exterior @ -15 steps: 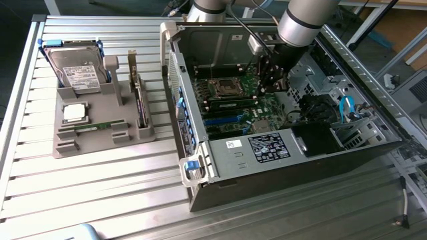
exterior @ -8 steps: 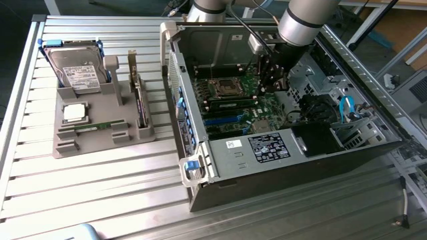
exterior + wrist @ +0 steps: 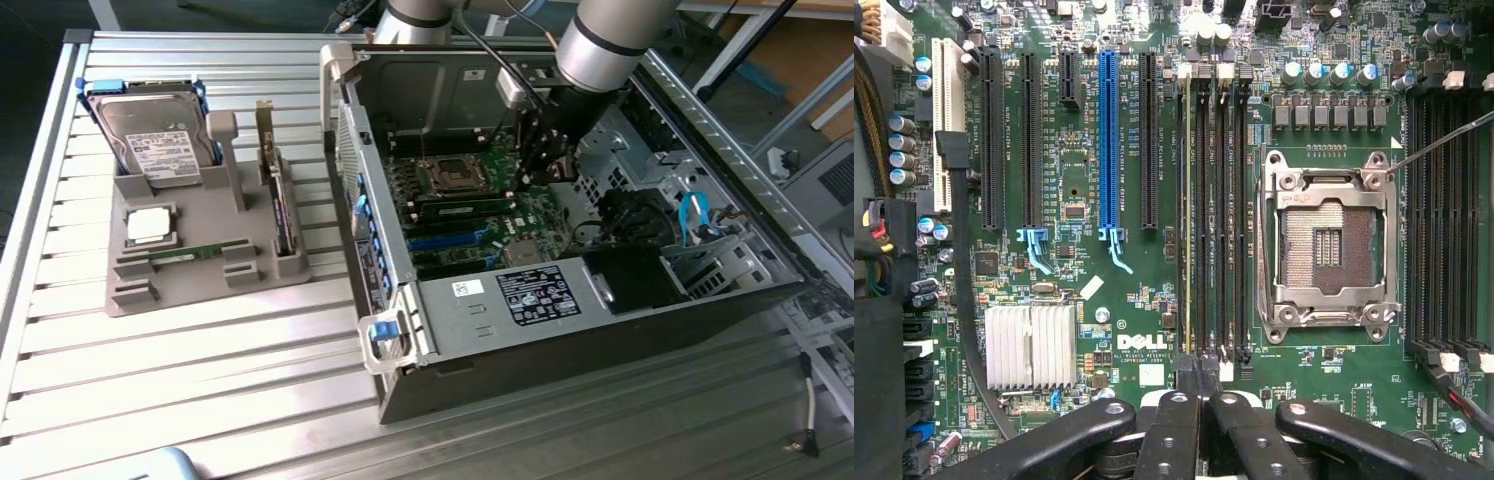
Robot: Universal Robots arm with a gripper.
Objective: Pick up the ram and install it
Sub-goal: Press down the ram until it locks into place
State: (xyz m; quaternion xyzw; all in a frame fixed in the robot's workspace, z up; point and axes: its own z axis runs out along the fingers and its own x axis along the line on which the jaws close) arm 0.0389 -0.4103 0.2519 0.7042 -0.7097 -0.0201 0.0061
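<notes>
A thin ram stick [image 3: 1187, 220] stands edge-on in one of the memory slots, just beside the empty processor socket [image 3: 1329, 245]. My gripper [image 3: 1199, 368] is shut, its black fingertips [image 3: 1211, 372] meeting right over the near end of that stick; I cannot tell whether they touch it. Seen from outside, the gripper [image 3: 531, 185] reaches down into the open computer case [image 3: 400, 300] over the motherboard. A second green ram stick [image 3: 198, 252] stands on its long edge in the grey holder [image 3: 147, 290] on the exterior view's left.
The grey holder also carries a hard drive [image 3: 150, 140], a square silver processor [image 3: 150, 225] and an upright expansion card [image 3: 278, 200]. On the board sit a blue slot [image 3: 1109, 140], a silver heat sink [image 3: 1029, 345] and a black cable [image 3: 962, 280]. Case walls surround the arm.
</notes>
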